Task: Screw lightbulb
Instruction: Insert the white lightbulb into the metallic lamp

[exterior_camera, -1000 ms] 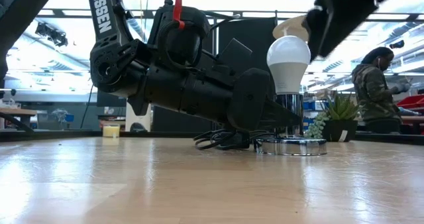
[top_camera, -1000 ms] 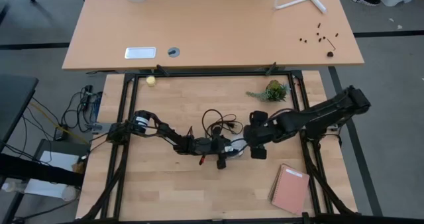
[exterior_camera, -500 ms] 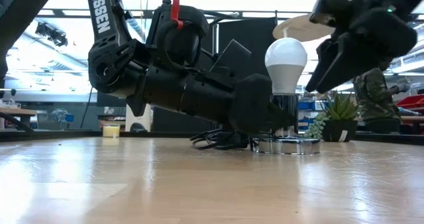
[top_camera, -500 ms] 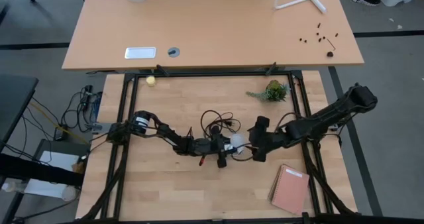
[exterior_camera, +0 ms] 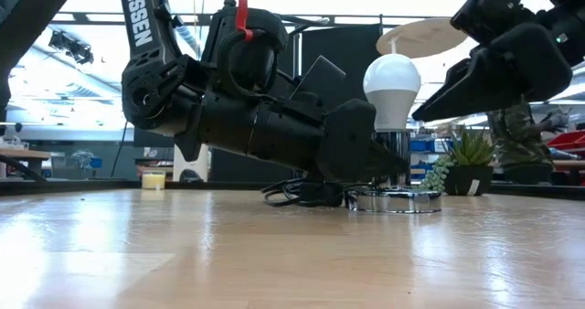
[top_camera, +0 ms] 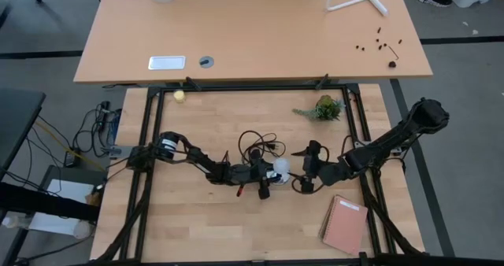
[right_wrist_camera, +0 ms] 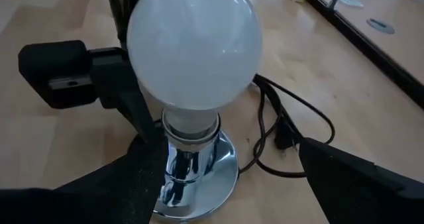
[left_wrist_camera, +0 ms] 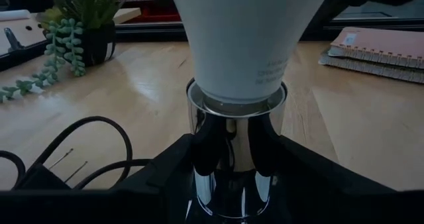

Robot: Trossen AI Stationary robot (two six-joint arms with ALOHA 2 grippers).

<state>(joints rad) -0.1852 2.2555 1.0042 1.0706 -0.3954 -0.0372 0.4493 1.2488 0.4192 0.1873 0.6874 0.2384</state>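
While the lightbulb (exterior_camera: 392, 90) stands upright in the chrome socket (exterior_camera: 397, 197) on the tabletop (exterior_camera: 274, 254), the screwing step looks in hand. Left gripper (left_wrist_camera: 235, 151): jaws clamped on the socket stem, bracing it. Right gripper (top_camera: 307, 171): jaws spread wide, empty, just beside the bulb. Next move, likely: right jaws close round the bulb and twist it, gently.

Left gripper (top_camera: 272, 174) clamped — right gripper (top_camera: 302, 169) agape
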